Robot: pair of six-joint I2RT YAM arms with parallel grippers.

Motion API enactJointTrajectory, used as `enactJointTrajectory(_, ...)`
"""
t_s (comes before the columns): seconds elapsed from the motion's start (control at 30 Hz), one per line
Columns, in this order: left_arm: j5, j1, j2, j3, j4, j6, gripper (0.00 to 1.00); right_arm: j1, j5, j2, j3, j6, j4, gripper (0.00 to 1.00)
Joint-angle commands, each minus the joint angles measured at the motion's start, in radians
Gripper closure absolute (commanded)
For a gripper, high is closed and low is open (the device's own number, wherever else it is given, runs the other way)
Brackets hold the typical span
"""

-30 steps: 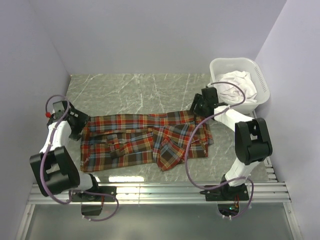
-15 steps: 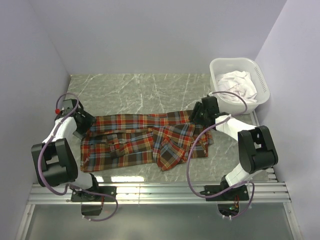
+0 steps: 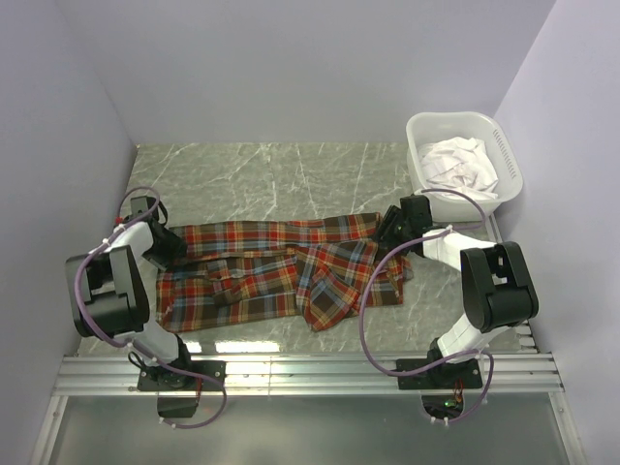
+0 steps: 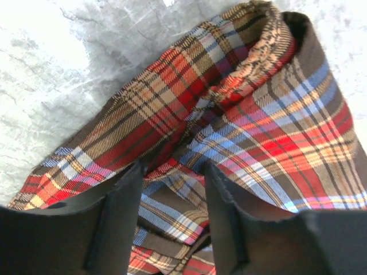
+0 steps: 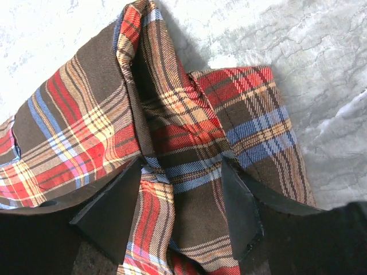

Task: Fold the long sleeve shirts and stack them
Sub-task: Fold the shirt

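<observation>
Marble counter with a plaid long sleeve shirt spread across its middle.
A white basket sits far right; the left pincer and right pincer each straddle an end fold, fingers apart, unclamped.

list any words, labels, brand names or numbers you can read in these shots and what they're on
No readable text in any view.
plaid shirt: woven pattern only; no tag or label shows.
white basket: no marking visible on its rim or walls.
left arm and right arm: no lettering can be made out.
</observation>
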Motion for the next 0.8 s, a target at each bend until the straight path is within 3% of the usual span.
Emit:
enactJointTrajectory(0.0, -0.025, -0.003, 0.017, 0.014, 0.015, 0.014, 0.50, -0.006, -0.002, -0.003, -0.006, 0.012, 0.020, 0.35)
enactJointTrajectory(0.03, -0.031, -0.003, 0.022, 0.018, 0.012, 0.015, 0.50, -0.006, -0.002, -0.003, -0.006, 0.010, 0.020, 0.35)
enactJointTrajectory(0.13, -0.043, -0.003, 0.031, 0.031, 0.006, 0.023, 0.64, -0.006, 0.005, -0.004, -0.002, 0.007, 0.004, 0.36)
enactJointTrajectory(0.17, -0.051, -0.005, 0.032, 0.044, 0.001, 0.026, 0.73, -0.007, 0.008, -0.004, 0.000, 0.007, -0.001, 0.36)
enactJointTrajectory(0.27, -0.073, -0.003, 0.034, 0.085, -0.016, 0.037, 0.85, -0.007, 0.013, 0.003, 0.017, 0.004, -0.032, 0.36)
enactJointTrajectory(0.5, -0.131, -0.005, 0.011, 0.166, -0.062, 0.057, 0.88, -0.006, 0.033, 0.009, 0.029, -0.002, -0.059, 0.37)
enactJointTrajectory(0.77, -0.145, -0.007, 0.031, 0.148, -0.057, 0.034, 0.84, -0.007, 0.036, 0.006, 0.030, -0.010, -0.062, 0.37)
